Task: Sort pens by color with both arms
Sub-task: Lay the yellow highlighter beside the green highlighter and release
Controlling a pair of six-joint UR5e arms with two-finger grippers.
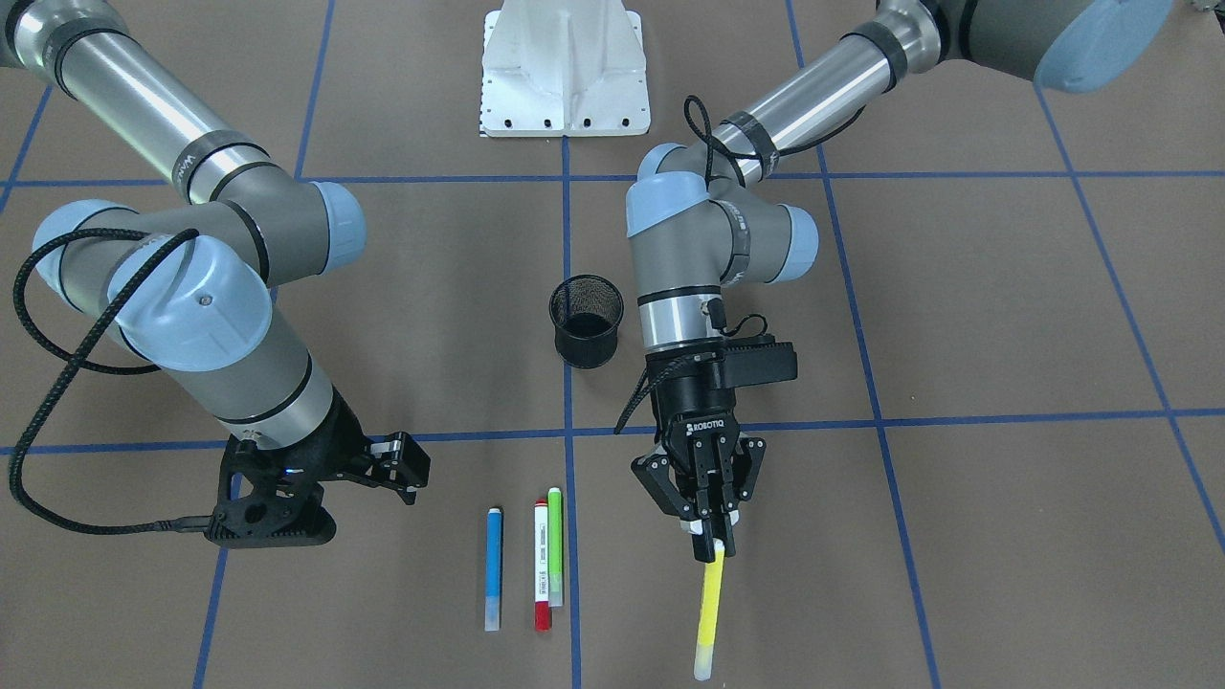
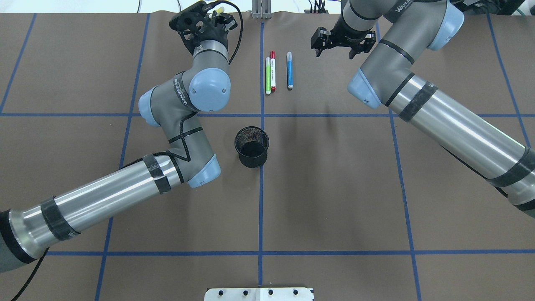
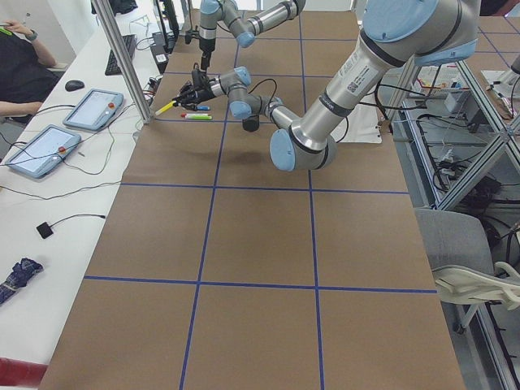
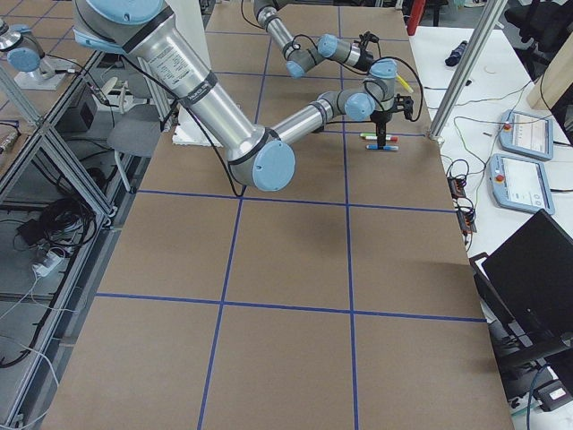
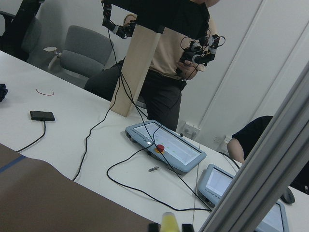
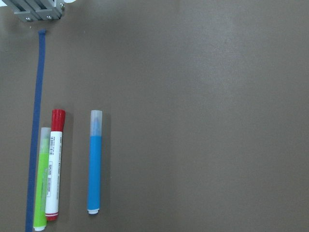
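Note:
My left gripper (image 1: 713, 536) is shut on one end of the yellow pen (image 1: 710, 612), which sticks out toward the table's far edge. The pen's tip also shows in the left wrist view (image 5: 169, 221) and in the overhead view (image 2: 218, 8). The blue pen (image 1: 493, 567), the white pen with red caps (image 1: 542, 565) and the green pen (image 1: 555, 545) lie parallel on the table. My right gripper (image 2: 342, 41) is open and empty, above the table beside the blue pen (image 2: 289, 70). The right wrist view shows the green (image 6: 41, 179), white (image 6: 54, 164) and blue (image 6: 94, 162) pens from above.
A black mesh cup (image 2: 251, 146) stands upright at the table's middle, on the blue centre line. The white pedestal base (image 1: 565, 67) sits at the robot's side. Beyond the far edge is a white desk with tablets (image 5: 164, 152), cables and people.

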